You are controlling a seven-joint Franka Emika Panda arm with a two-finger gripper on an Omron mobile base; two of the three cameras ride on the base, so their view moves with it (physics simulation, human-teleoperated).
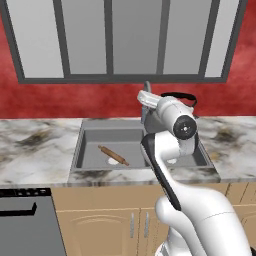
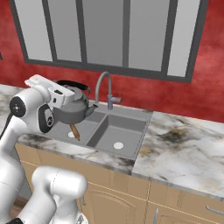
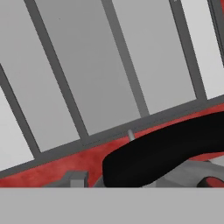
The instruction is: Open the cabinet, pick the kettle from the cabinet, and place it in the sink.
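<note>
My gripper [image 2: 66, 89] is shut on the black arched handle of the kettle [image 2: 72, 108], a squat grey metal one with a short spout. The kettle hangs upright in the air above the dark grey sink [image 2: 139, 117], near the arched faucet [image 2: 104, 85]. In the left base view my arm hides most of the kettle [image 1: 181, 94], so just its handle shows beside the gripper [image 1: 159, 98], over the sink [image 1: 82, 131]. The handle [image 3: 166, 153] crosses the hand view close up. The cabinet is below the counter.
A wooden rolling pin [image 1: 113, 155] lies in the left basin [image 2: 75, 131]. Marble counter [image 1: 35, 145] runs on both sides of the sink. A large grey-framed window [image 1: 125, 40] sits above on the red wall. A dark appliance front [image 1: 25, 220] is at the lower left.
</note>
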